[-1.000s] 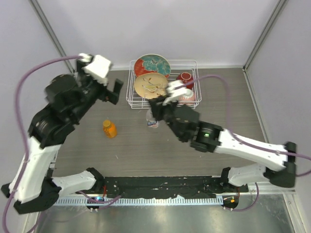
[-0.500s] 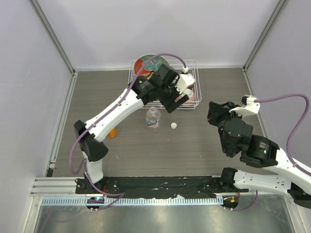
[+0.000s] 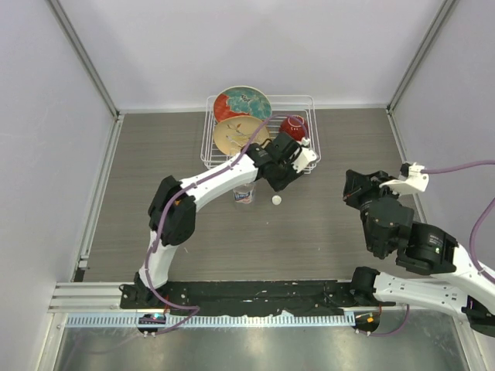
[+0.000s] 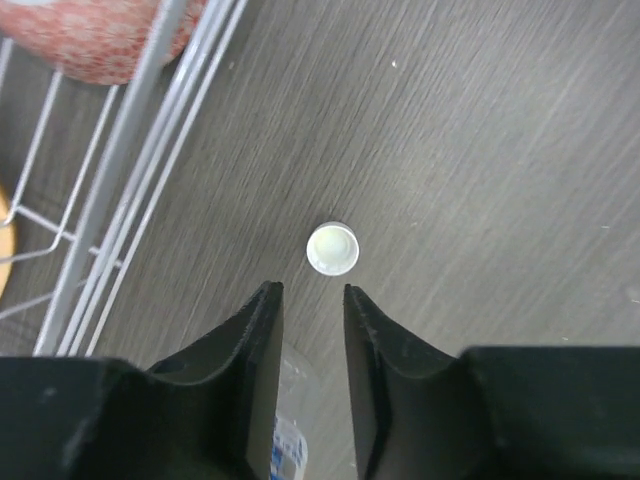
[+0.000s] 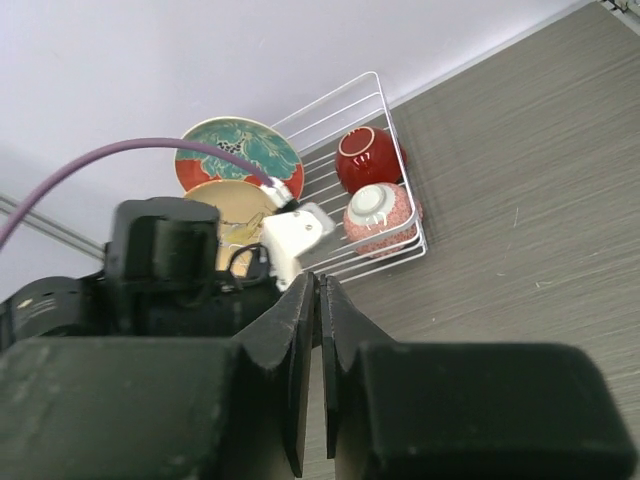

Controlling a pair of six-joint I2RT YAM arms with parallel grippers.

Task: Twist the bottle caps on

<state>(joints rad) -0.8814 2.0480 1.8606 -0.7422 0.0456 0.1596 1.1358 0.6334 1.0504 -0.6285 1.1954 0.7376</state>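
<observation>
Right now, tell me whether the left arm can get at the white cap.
Probably yes: the left gripper hangs just short of the white cap, jaws apart, bare table between them; the wire rack sits off to one side.

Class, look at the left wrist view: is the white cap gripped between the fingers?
No. The cap lies on the table just beyond the left gripper, touching neither finger.

Left arm [image 3: 203, 188] and right arm [image 3: 406, 236]: white links are joined by bulky black joint housings. Purple cable [image 3: 464, 165] is led along each arm. White camera block [image 3: 412, 176] is fixed at each wrist. Jaws are made of matte black plastic, with flat inner faces. Bases are bolted to black plate [image 3: 255, 294].
</observation>
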